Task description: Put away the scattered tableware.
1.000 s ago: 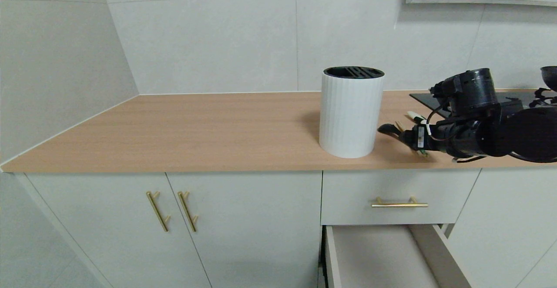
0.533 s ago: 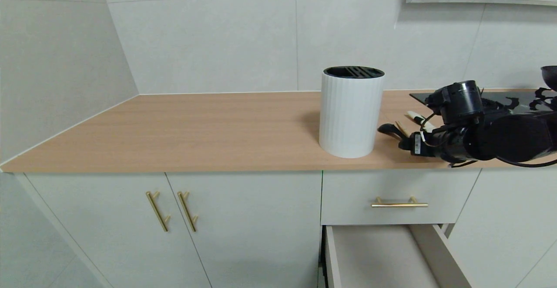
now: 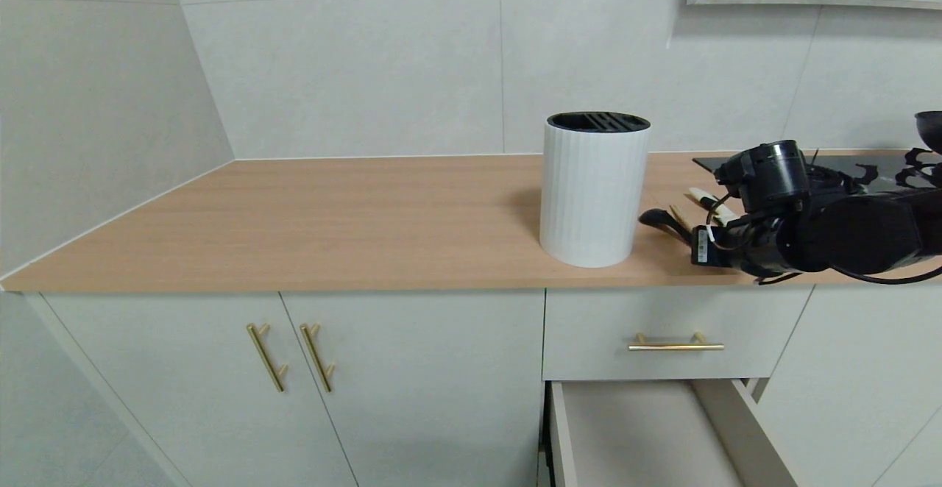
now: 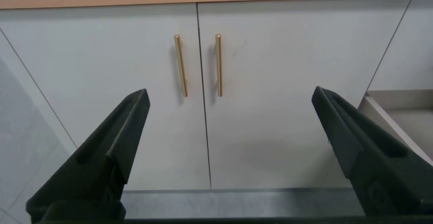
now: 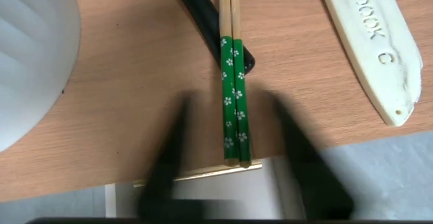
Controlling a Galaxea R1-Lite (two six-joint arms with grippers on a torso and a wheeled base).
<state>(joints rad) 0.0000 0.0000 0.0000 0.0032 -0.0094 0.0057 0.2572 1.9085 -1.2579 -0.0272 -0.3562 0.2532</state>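
Chopsticks [image 5: 228, 21] at counter [image 5: 135, 82] edge, right gripper [image 5: 229, 99] parted astride them, left gripper [image 4: 230, 95] spread wide, holding nothing

I'm seeing chopsticks [image 5: 233, 82] showing green ends dotted with white flowers, lying beside the white ribbed holder [image 3: 593, 193] wearing a black top.

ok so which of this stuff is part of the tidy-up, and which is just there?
Job: green-ended chopsticks, black utensil, cream-white utensil, white ribbed holder, right gripper straddling the chopsticks.
Just there: open drawer, cabinet doors, black hob, left gripper.
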